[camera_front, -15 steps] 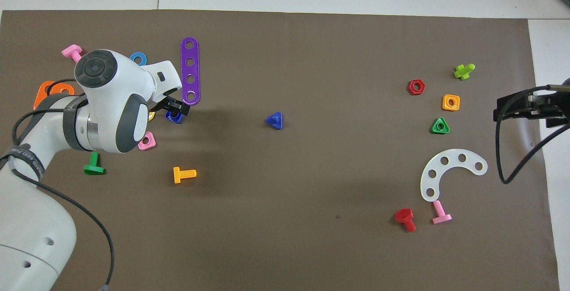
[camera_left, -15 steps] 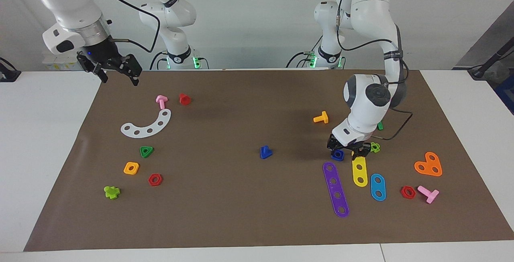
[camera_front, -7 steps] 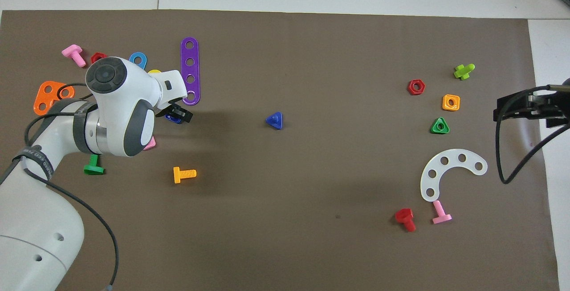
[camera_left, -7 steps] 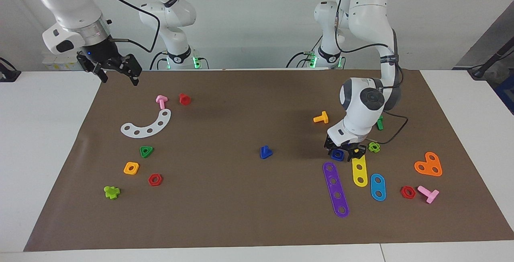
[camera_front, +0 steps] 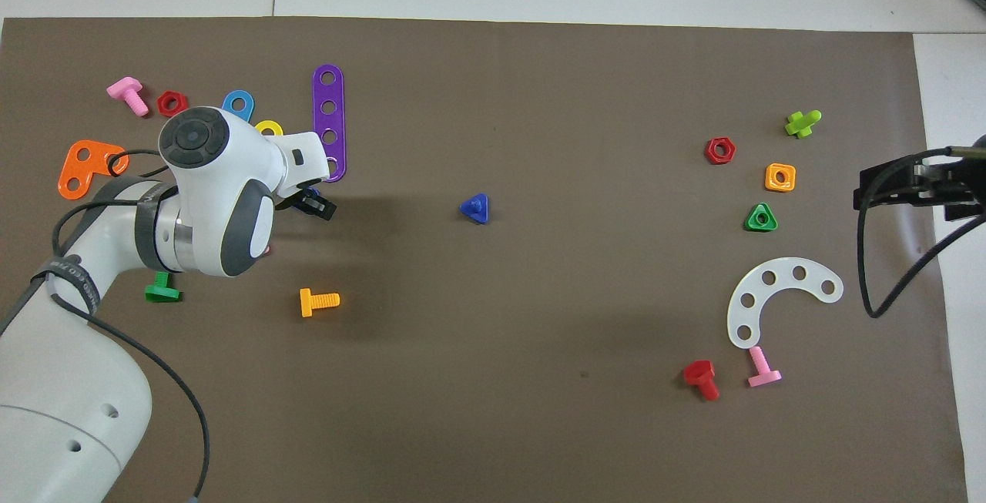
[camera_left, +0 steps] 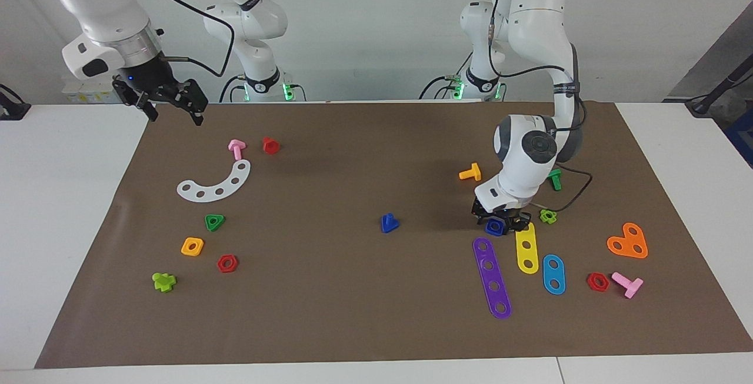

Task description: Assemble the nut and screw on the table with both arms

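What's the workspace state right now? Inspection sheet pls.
Surface: white table under a brown mat.
Job's things: nut on the mat beside the purple strip; screw mid-mat, untouched.
Clutter: yellow strip, orange bolt, white arc, many other coloured bolts, nuts and plates at both ends.
Grippers: left gripper down at the nut, jaws around it; right gripper waits raised over the mat's side edge, jaws open.
Cables: black cable loops off the left wrist onto the mat.
Surroundings: the two arms' own green-lit bases.
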Robot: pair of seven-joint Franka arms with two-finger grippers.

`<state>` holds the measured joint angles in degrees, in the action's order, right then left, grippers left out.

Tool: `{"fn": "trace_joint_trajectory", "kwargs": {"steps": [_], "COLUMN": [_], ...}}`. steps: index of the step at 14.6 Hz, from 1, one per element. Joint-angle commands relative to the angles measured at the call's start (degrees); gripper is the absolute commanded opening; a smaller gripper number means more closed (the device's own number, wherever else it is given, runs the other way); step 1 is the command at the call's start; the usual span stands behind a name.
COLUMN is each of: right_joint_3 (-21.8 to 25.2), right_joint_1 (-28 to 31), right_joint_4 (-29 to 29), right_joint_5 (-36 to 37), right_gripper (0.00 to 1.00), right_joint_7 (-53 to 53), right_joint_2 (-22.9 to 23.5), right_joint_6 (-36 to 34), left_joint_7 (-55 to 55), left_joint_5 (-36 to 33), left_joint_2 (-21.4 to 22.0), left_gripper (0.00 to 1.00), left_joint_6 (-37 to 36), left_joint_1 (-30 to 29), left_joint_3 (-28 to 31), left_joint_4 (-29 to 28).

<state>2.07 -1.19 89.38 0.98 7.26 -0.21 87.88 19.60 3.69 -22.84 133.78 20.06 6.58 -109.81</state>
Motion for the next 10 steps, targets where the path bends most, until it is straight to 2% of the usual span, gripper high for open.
{"fn": "trace_joint_trajectory", "kwargs": {"steps": [1, 8, 10], "right_joint_3": [-0.4, -0.4, -0.4], "right_joint_1": [0.5, 0.4, 0.5], "right_joint_4": [1.6, 1.6, 1.6], "right_joint_5": [-1.0, -1.0, -1.1], "right_gripper": [1.00, 1.00, 1.00], "right_joint_7": [0.6, 0.5, 0.5], "right_joint_2": [-1.5, -1.5, -1.5], "right_joint_6": [0.2, 0.2, 0.2], "left_joint_7": [1.3, 0.9, -0.7], "left_joint_5": [0.9, 1.0, 4.9], "left_joint_2": [0.7, 0.5, 0.2], "left_gripper": [0.66, 0.34, 0.29], "left_joint_6": [1.0, -0.3, -2.7], "left_joint_1": [0.7, 0.2, 0.6], "left_joint_3": [0.7, 0.8, 1.0], "left_joint_4": [-1.8, -0.3, 2.7]}}
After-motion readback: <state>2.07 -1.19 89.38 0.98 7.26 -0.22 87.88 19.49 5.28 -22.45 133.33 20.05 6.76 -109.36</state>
